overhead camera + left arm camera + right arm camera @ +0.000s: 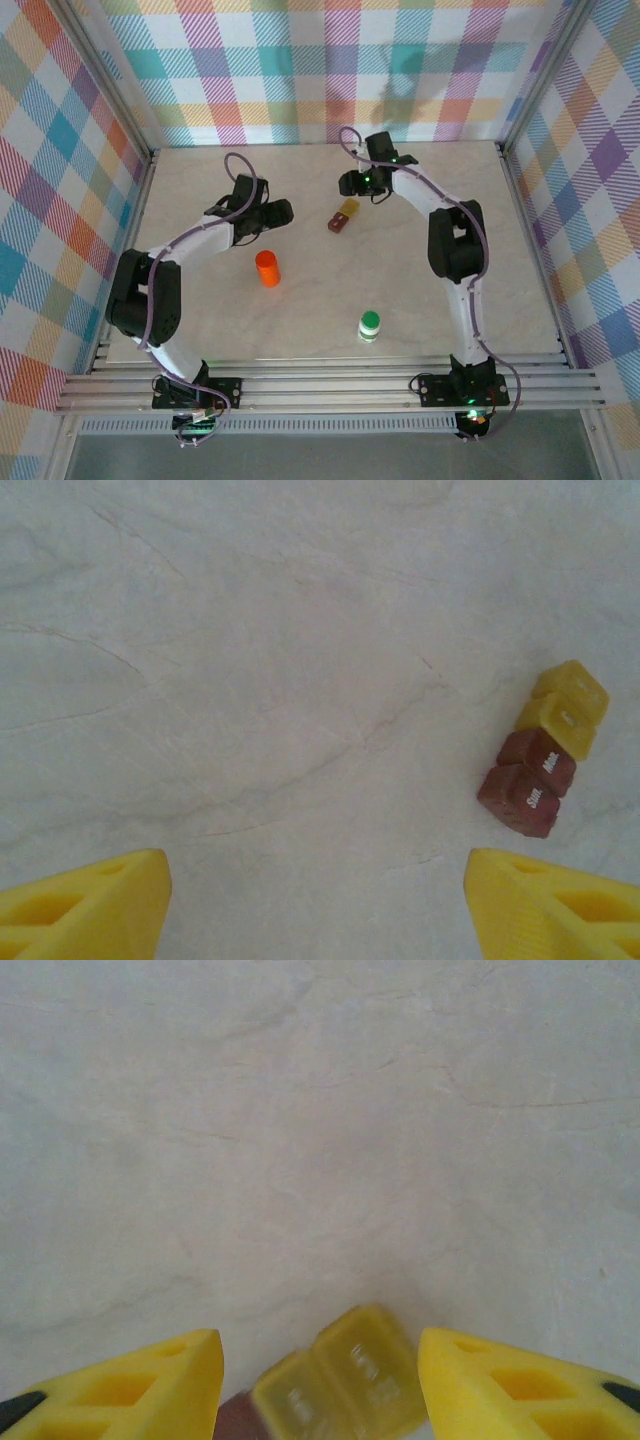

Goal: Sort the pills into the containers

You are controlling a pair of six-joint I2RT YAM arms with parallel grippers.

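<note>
Right pincer (318,1360) gapes astride the yellow pill cells (345,1385); left pincer (318,880), open wide, faces 2 red-brown cells (527,780).

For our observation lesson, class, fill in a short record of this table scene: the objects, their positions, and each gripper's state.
table: pale marbled top
pill organiser: yellow and dark red strip, lying flat at centre rear
orange container: upright, left of centre
green-capped bottle: upright, nearer the arm bases, right of centre
left gripper: open and empty, with the organiser ahead to its right
right gripper: open, astride the organiser's yellow end
</note>
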